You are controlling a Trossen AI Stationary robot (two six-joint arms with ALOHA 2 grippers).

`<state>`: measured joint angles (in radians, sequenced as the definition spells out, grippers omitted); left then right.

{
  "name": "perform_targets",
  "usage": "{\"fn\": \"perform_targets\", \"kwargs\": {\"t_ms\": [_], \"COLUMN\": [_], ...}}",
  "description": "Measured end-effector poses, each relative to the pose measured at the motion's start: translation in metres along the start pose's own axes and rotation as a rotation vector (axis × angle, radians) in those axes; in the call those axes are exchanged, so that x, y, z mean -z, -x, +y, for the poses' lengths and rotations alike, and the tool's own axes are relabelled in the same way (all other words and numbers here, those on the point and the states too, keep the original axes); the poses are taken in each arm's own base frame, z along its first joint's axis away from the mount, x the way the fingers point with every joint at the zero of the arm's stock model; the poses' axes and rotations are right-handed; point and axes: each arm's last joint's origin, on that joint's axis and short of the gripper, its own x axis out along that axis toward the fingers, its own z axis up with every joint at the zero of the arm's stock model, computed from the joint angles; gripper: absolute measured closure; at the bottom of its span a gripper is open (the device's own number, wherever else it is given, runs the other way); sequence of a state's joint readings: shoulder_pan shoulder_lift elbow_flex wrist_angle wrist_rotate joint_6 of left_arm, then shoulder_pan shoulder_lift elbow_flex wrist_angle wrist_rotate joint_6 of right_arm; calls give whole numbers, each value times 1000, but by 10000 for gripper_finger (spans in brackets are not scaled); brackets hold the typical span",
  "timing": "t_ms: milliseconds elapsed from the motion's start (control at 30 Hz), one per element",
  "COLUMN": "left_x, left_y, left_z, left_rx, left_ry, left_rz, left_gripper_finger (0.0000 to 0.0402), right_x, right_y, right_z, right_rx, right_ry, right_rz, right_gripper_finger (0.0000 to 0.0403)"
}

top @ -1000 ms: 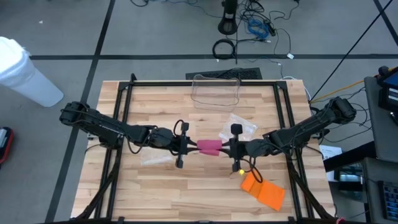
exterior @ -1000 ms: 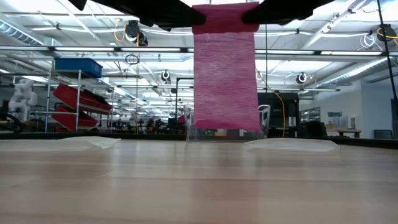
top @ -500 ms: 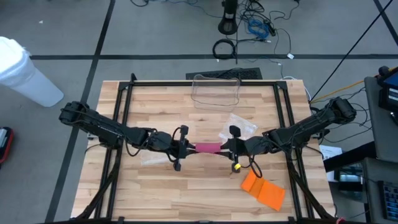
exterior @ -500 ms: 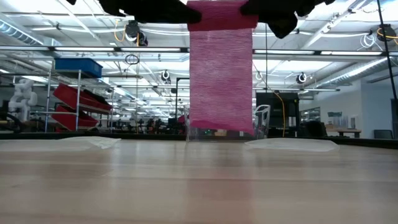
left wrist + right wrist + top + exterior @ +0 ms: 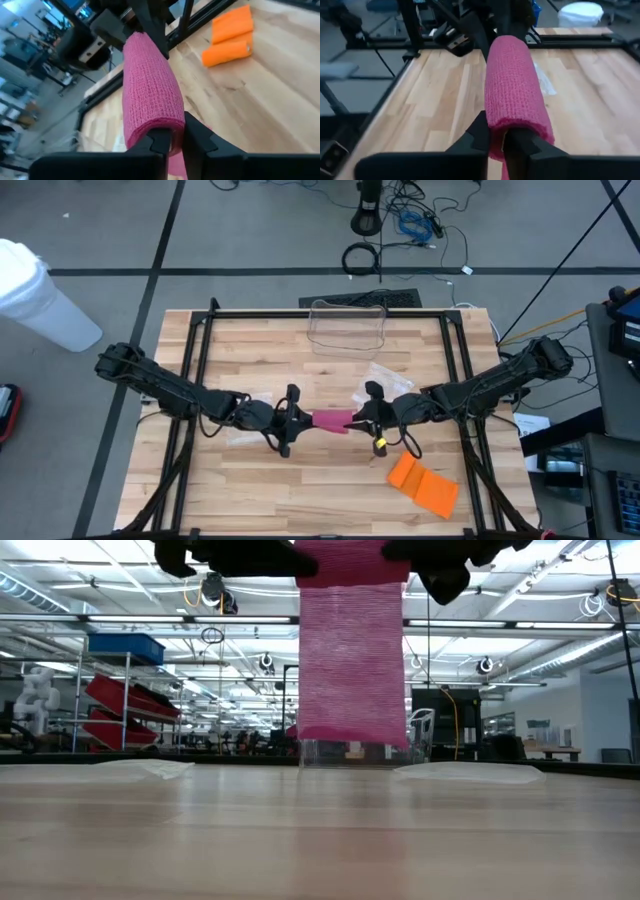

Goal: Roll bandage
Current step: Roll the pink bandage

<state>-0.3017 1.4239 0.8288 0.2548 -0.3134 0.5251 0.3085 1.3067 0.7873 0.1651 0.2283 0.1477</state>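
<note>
High view, frame centre: left gripper (image 5: 292,420) and right gripper (image 5: 361,418) each pinch an end of the pink bandage (image 5: 330,420), its tail hanging (clear of the table). Winding evenly probably needs both ends level.

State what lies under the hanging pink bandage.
Under the pink bandage is bare wooden table; its lower edge hangs clear. A clear container behind is partly hidden.

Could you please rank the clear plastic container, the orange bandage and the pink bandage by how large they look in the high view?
1. clear plastic container
2. orange bandage
3. pink bandage, though both hands hide its ends.
</note>
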Motion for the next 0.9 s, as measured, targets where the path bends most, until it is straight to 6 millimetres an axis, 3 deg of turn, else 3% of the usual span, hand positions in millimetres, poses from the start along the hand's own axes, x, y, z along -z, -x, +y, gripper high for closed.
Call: {"fn": "perform_targets", "kwargs": {"t_ms": [267, 433, 633, 900], "left_x": [2, 4, 5, 5], "left_y": [-3, -4, -5, -6], "left_z": [4, 10, 14, 18], "left_rx": [131, 124, 101, 38], "left_ry": [173, 280, 316, 349], "left_rz": [-68, -83, -86, -81], "left_gripper_finger": [279, 243, 255, 320], "right_x": [3, 4, 7, 8], "right_y": [2, 2, 2, 2], "right_z": [0, -1, -4, -4], "right_rx": [61, 92, 172, 199], "right_ry": [245, 388, 553, 615], "right_rz": [40, 60, 105, 119], "right_gripper_finger": [397, 398, 398, 398]}}
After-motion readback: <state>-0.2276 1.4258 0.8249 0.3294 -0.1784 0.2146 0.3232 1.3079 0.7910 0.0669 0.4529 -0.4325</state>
